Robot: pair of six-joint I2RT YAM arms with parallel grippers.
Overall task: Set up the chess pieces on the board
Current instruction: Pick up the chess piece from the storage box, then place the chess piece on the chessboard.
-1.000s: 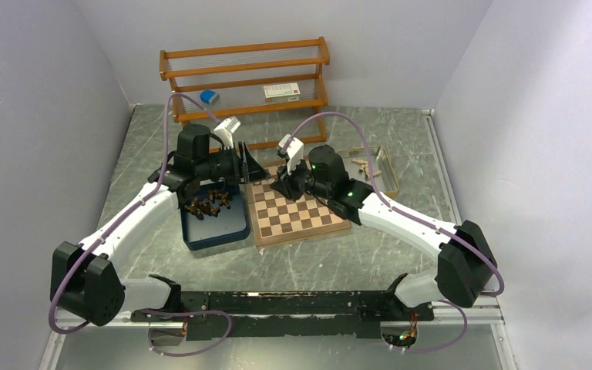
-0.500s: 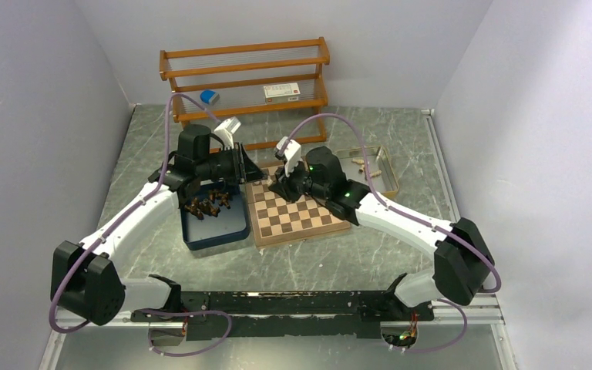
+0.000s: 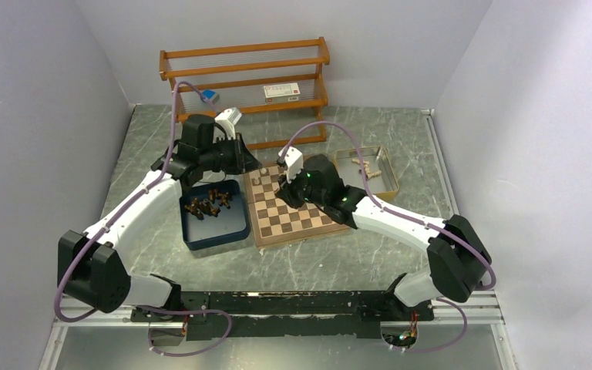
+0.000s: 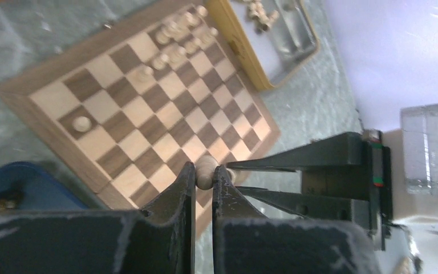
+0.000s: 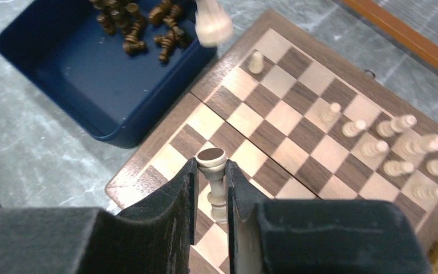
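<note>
A grey-green marbled tabletop (image 3: 339,262) is forming the work surface and is reaching all three enclosure walls. The back wall (image 3: 277,19), left wall (image 3: 31,116) and right wall (image 3: 539,154) are plain, matt and pale lavender-grey. A slatted wooden rack (image 3: 244,52) is standing on the tabletop against the back wall, left of centre. Below its top tier, a small blue object (image 3: 209,96) is lying at the left end, and a white box with a red label (image 3: 281,91) is lying towards the right. Even, diffuse light is filling the enclosure and is casting only soft shadows.
</note>
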